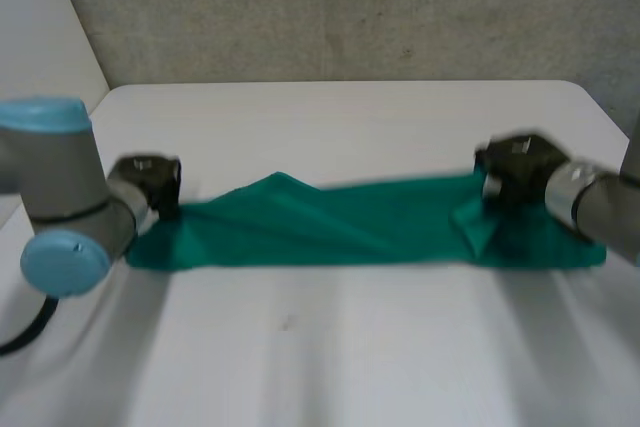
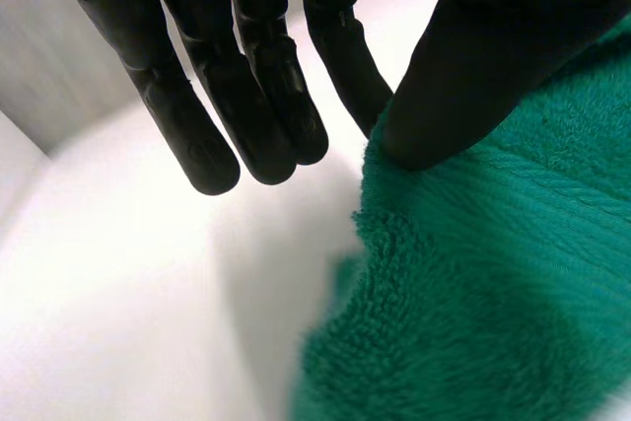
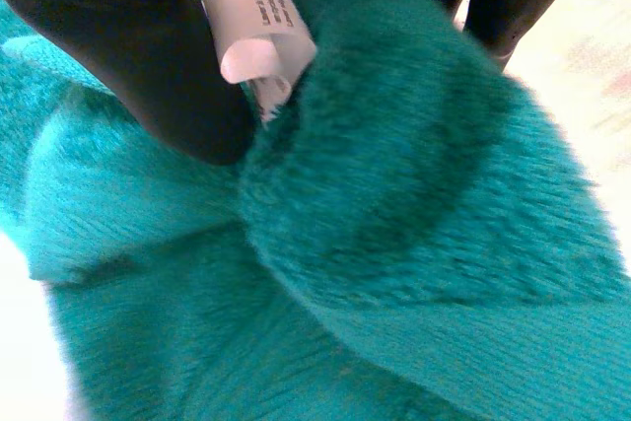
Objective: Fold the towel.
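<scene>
White table (image 1: 330, 347), grey wall (image 1: 350, 7) behind. Green towel (image 1: 340, 232) lies mid-frame as crumpled strip, long axis running left-right across head view, 1 end toward each arm. Left hand (image 1: 150, 182) at left end: three fingers (image 2: 246, 115) straight, spread, clear of cloth; thumb (image 2: 463, 76) and index finger pinching towel edge. Right hand (image 1: 515, 177) at right end: thumb and fingers clamped on raised fold, white label (image 3: 251, 17) beside thumb.

- Left arm (image 1: 60, 207) bent low, left hand (image 2: 246, 96) pinching the towel edge between thumb and index finger.
- Right arm (image 1: 600, 202) in low, right hand (image 3: 128, 36) pinching a towel (image 3: 394, 194) fold between thumb and fingers.
</scene>
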